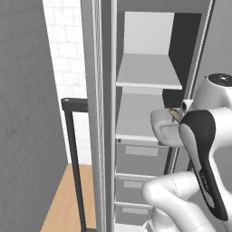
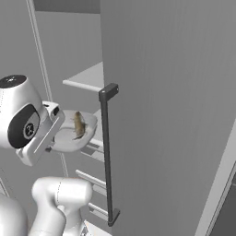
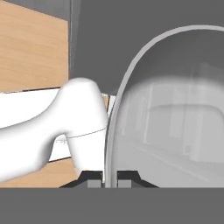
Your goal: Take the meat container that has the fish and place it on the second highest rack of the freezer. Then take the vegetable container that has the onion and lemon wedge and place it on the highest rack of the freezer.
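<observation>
The gripper (image 3: pixel 110 178) has its jaws closed on the rim of the container (image 2: pixel 76 136) holding the fish (image 2: pixel 79 124), just outside the freezer (image 1: pixel 149 113), level with its lower open shelf (image 1: pixel 136 118).

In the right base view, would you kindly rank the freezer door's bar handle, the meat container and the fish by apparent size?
1. Bar handle, largest, though nearest the camera.
2. Meat container.
3. Fish, smallest, lying inside it.

A pale grey meat container (image 2: pixel 69 136) is hanging level in front of the open freezer (image 1: pixel 149 113), at its lower open shelf (image 1: pixel 136 120). A small olive-brown fish (image 2: pixel 79 125) is lying inside. The highest rack (image 1: pixel 147 72) is sitting above.
</observation>
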